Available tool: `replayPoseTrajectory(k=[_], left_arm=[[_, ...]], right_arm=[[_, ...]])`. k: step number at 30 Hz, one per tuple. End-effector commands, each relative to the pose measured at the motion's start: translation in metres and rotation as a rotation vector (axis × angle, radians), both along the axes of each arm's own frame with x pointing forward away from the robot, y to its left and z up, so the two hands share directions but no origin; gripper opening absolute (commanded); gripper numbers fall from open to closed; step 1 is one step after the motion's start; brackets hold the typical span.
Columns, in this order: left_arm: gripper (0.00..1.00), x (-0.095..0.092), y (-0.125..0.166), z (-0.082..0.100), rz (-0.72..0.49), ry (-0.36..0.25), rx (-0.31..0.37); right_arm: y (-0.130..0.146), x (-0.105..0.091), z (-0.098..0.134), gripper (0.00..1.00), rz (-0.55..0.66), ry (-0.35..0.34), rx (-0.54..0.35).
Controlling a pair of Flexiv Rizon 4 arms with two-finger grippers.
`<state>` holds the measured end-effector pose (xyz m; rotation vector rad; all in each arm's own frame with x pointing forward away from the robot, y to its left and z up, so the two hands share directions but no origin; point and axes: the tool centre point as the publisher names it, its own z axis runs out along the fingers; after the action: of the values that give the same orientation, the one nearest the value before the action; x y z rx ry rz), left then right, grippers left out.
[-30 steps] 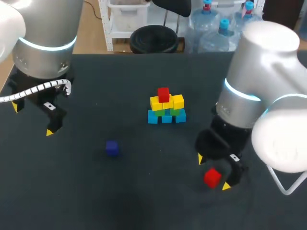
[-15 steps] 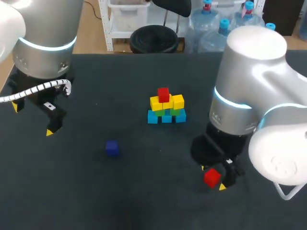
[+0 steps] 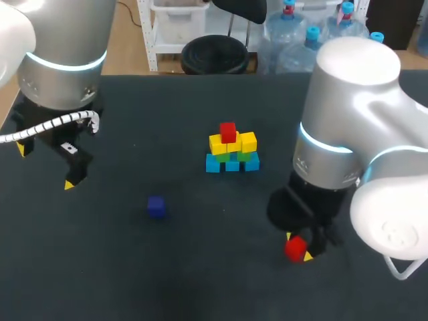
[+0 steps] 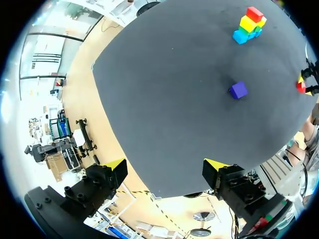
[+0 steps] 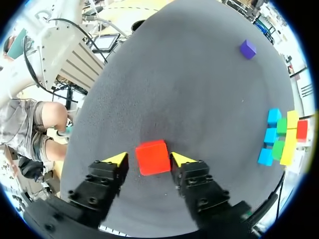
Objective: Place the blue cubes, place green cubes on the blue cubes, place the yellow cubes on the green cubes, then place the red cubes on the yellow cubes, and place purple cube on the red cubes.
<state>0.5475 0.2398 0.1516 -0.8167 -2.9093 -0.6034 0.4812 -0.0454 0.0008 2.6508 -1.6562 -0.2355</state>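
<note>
left to right: the left hand [image 3: 45, 167] hangs over the far-left part of the dark tabletop [image 3: 167, 274], fingers wide apart, nothing between them. in the left wrist view it's open air between the yellow tips, with everything well ahead of it.

next is the purple cube [image 3: 156, 206], sitting alone on the tabletop, left of and nearer than the stack, well apart from both hands.

middle of the tabletop is the stack [image 3: 231, 148]: blue cubes [image 3: 232, 164] in a row at the bottom, green cubes [image 3: 244, 156] on those, yellow cubes [image 3: 248, 141] on the green, and one red cube [image 3: 227, 132] on top, sitting toward the left of the yellow layer.

near right is where it's happening. the second red cube [image 3: 293, 249] is on the tabletop, and the right hand [image 3: 299, 246] is down around it. the right wrist view shows that cube [image 5: 153, 157] right between the two yellow tips, a finger on each side. i can see a sliver of gap on one side, so i'd call the fingers apart and straddling, not clamped yet.

the thing that matters: the cube is already centred in the right hand, faces roughly square to the fingers, no long axis to worry about. the stack lies far-left of that hand, and the free spot looks to be the yellow cube right of the placed red one. the right arm is clearly nearer.
</note>
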Motion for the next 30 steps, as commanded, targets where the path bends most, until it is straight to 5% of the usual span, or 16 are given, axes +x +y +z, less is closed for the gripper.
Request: replayPoseTrajectory(k=[1,4,6,7,8,20,24,30], left_arm=[[1.0,0.0006,0.0005,-0.0001,-0.002,0.001,0.0],[1.0,0.0006,0.0005,-0.0001,-0.002,0.001,0.0],[1.0,0.0006,0.0005,-0.0001,-0.002,0.001,0.0],[1.0,0.0006,0.0005,-0.0001,-0.002,0.001,0.0],[1.0,0.0006,0.0005,-0.0001,-0.002,0.001,0.0],[1.0,0.0006,0.0005,-0.0001,-0.002,0.001,0.0],[1.0,0.0006,0.0005,-0.0001,-0.002,0.001,0.0],[1.0,0.0006,0.0005,-0.0001,-0.002,0.001,0.0]], right_arm=[[-0.0023,-0.0001,-0.0015,0.39,-0.007,-0.011,0.003],[-0.0025,0.0004,-0.0016,0.39,-0.01,-0.013,0.004],[-0.0022,0.0007,-0.0017,0.48,-0.01,-0.011,0.004],[-0.002,0.0009,-0.0019,0.92,-0.009,-0.01,0.003],[-0.0017,0.001,-0.002,1.0,-0.008,-0.01,0.002],[0.0038,0.002,-0.0025,1.0,0.011,-0.008,-0.01],[0.0062,0.0024,-0.0019,0.49,0.018,-0.012,-0.019],[0.0075,0.003,-0.0017,0.38,0.019,-0.016,-0.023]])
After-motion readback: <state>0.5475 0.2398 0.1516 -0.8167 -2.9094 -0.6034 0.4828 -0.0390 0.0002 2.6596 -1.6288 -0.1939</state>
